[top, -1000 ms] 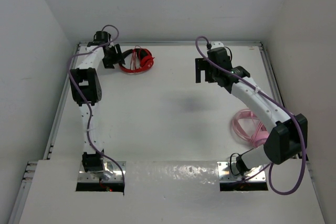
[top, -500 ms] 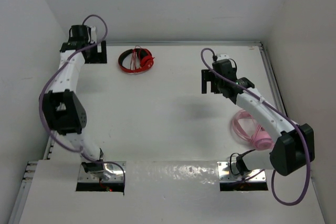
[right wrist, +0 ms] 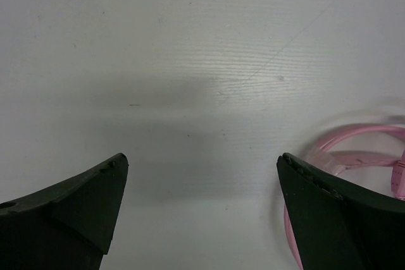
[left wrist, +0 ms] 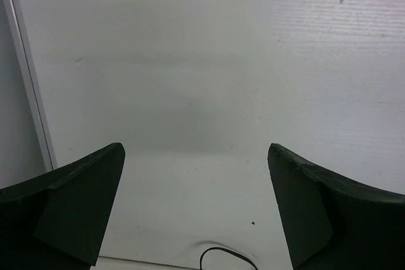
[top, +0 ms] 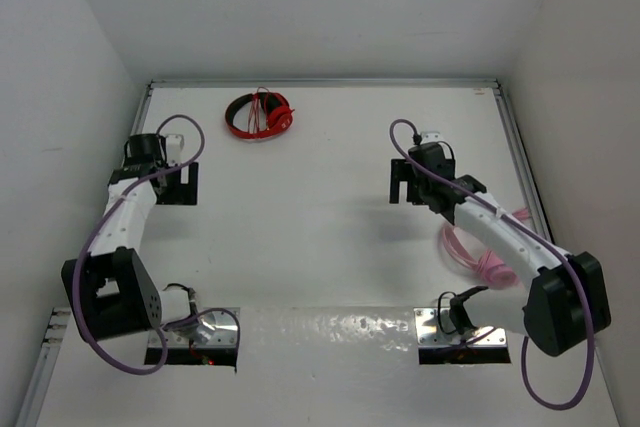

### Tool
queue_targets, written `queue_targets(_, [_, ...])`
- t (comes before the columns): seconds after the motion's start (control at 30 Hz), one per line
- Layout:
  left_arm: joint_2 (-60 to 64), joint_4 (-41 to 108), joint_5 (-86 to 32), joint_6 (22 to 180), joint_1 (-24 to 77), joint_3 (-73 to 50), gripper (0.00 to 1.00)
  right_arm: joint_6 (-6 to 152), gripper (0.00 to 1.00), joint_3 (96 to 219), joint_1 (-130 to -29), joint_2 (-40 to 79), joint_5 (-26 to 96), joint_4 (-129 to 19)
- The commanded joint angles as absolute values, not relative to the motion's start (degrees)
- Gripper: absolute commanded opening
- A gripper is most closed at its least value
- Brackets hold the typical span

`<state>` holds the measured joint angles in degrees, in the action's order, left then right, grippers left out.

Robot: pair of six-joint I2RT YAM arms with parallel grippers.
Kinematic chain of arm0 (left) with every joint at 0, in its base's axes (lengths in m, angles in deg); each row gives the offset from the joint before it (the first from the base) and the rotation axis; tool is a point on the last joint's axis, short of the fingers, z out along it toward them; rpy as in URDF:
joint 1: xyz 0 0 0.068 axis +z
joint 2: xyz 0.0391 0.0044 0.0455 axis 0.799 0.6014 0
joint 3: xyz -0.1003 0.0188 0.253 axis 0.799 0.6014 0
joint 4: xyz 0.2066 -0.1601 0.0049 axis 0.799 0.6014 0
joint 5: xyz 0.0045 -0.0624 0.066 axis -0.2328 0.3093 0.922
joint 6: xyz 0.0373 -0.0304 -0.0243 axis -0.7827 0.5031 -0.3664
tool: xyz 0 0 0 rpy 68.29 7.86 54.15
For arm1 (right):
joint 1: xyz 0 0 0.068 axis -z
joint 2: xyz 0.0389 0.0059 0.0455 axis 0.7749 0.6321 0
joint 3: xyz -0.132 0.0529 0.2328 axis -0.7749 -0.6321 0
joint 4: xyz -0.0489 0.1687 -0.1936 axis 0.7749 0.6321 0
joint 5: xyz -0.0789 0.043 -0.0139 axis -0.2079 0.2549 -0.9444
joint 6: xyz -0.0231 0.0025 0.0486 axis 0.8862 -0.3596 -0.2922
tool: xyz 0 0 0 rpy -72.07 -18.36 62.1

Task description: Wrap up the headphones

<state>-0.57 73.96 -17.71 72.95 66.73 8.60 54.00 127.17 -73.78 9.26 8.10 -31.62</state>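
At the left side of the table (top: pixel 300 237) the left gripper (top: pixel 178 184) hovers with its jaws spread wide and nothing between them; its wrist view shows only bare white surface past the dark fingers (left wrist: pixel 76 207). Further right, close to the far edge and well apart from both arms, lie the headphones (top: pixel 260 114) — flat on the table, untouched, with the red headband and earcups drawn into one compact loop. No loose cable trails away from them, so the wrapping looks done or nearly so, though the view is too small to tell how neatly the cable sits. Right of centre the right gripper (top: pixel 403 179) is likewise fully parted and empty, over bare table. At the far right a pale pink pair of headphones (top: pixel 470 247) lies partly under the right arm, its edge showing in the right wrist view (right wrist: pixel 354 147) — no part of this job. What seems left, at most, is a check of the wrap and parking the arms.
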Motion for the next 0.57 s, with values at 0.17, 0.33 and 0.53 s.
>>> queue_targets(0.17, [-0.92, 67.41, -15.49, 76.43, 66.57, 11.04, 0.91, 52.7, 0.99, 123.67, -73.65, 2.91, 6.7, -33.79])
queue_targets(0.33, [-1.09, 67.94, -16.99, 76.34, 66.57, 11.12, 0.91, 52.97, 0.99, 122.97, -73.65, 0.97, 5.46, -32.65])
queue_targets(0.53, [-2.15, 66.71, -17.96, 75.72, 66.57, 10.87, 0.9, 50.77, 0.99, 122.18, -73.65, -0.35, 5.73, -31.86])
